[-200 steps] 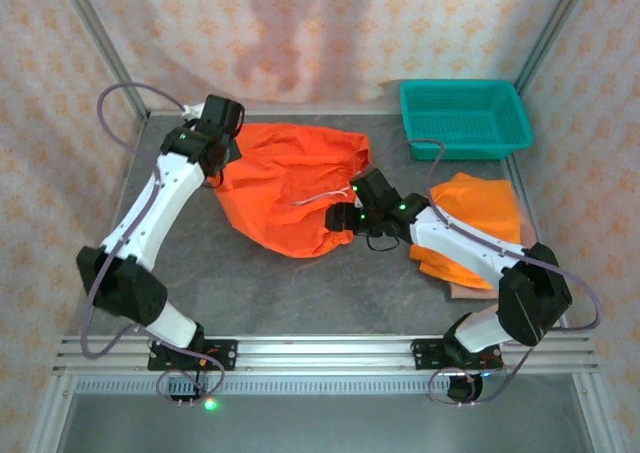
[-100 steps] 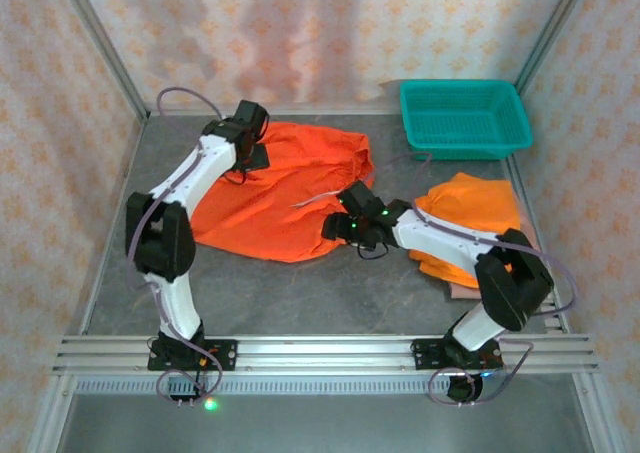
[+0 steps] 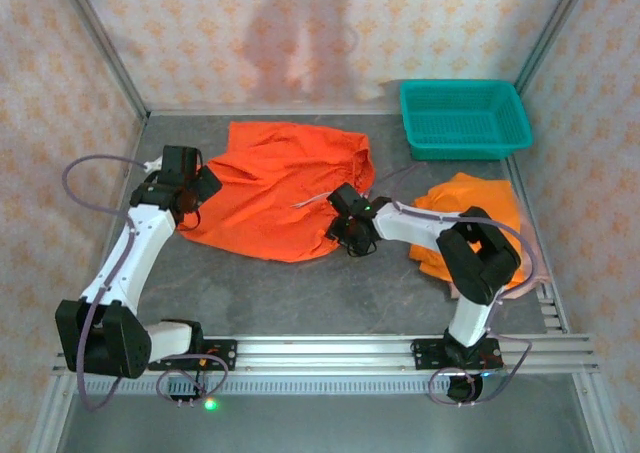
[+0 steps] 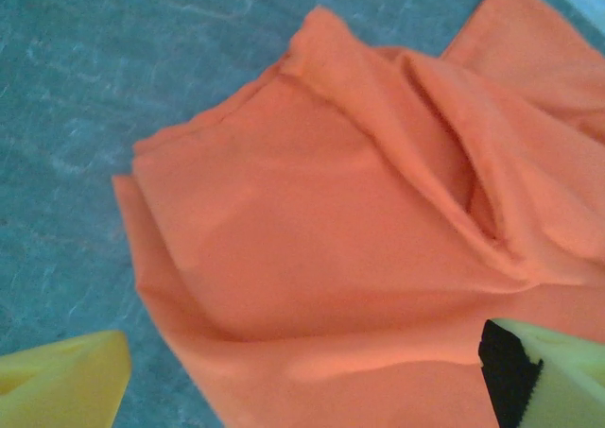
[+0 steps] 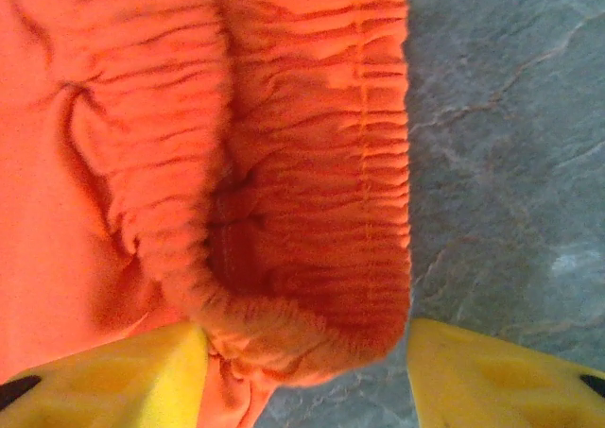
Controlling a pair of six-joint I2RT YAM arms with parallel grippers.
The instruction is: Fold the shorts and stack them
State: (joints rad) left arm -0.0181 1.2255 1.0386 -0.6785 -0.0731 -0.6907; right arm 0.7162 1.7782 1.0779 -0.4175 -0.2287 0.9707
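Note:
A bright orange pair of shorts [image 3: 280,188] lies spread out on the grey table, with a pale drawstring [image 3: 325,197] near its right side. My left gripper [image 3: 198,186] hovers over its left edge, open. In the left wrist view the yellow fingers [image 4: 66,381] stand wide apart above the loose cloth [image 4: 312,220]. My right gripper [image 3: 342,235] is at the shorts' right corner, open. The gathered waistband [image 5: 312,211] sits between its fingers [image 5: 492,376], with a gap on the right side. A second orange pair of shorts [image 3: 472,211] lies folded at the right.
A teal plastic basket [image 3: 465,118] stands at the back right corner. Patterned walls with metal frame posts enclose the table. Bare grey table [image 3: 300,293] stretches in front of the spread shorts, up to the rail at the near edge.
My left gripper has opened, let go of the shorts' back left edge and swung left and nearer. The shorts now lie flatter. My right gripper came down, its jaws narrowing round the waistband.

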